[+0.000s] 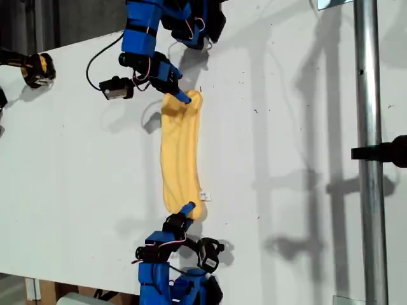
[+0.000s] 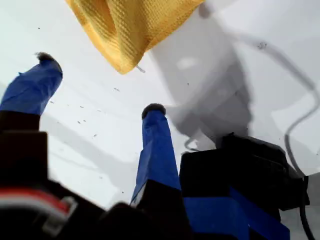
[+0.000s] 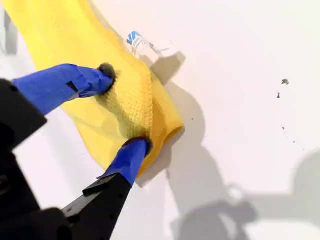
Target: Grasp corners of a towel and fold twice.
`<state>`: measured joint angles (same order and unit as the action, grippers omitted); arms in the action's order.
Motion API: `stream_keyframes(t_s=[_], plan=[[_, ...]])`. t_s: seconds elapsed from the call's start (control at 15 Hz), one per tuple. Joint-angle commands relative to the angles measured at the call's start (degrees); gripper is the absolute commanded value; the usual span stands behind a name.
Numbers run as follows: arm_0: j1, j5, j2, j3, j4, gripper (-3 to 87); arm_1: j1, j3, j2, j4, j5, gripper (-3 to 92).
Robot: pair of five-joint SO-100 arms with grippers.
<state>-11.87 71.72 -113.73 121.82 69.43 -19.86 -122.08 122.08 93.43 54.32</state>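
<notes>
Towel (image 1: 180,152): a long narrow band on the white table (image 1: 286,159), apparently folded once; small white tag (image 1: 205,196) at one long edge.
Near end: my second pincer (image 3: 122,110) is part open over bunched cloth beside the tag.
Far end: my first pincer (image 2: 100,82) stands open, holding nothing, towel corner (image 2: 122,62) just ahead.
Remaining: the second fold, judging by the band's length.

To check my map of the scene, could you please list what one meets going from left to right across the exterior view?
In order: yellow-and-black object → towel → metal pole.
</notes>
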Motion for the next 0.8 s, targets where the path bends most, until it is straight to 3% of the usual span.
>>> stream_keyframes(t_s=[0.0,0.2,0.47,0.53,0.73], plan=[[0.8,0.6,-15.6,4.2,0.7,21.0,-1.7,1.8,13.0,2.1,3.2,33.2],[1.8,-0.8,-47.1,21.2,-4.6,20.2,-1.6,-1.4,25.7,3.3,10.4,30.3],[5.1,-1.4,-85.3,37.4,-0.9,21.1,1.5,-5.6,33.2,5.1,21.4,34.7],[5.9,-1.6,-85.1,38.8,-1.1,21.0,2.7,-8.9,32.9,4.1,24.6,37.2],[6.6,-0.9,-85.2,42.7,-2.3,18.5,1.0,-23.2,36.3,-6.8,24.2,40.7]])
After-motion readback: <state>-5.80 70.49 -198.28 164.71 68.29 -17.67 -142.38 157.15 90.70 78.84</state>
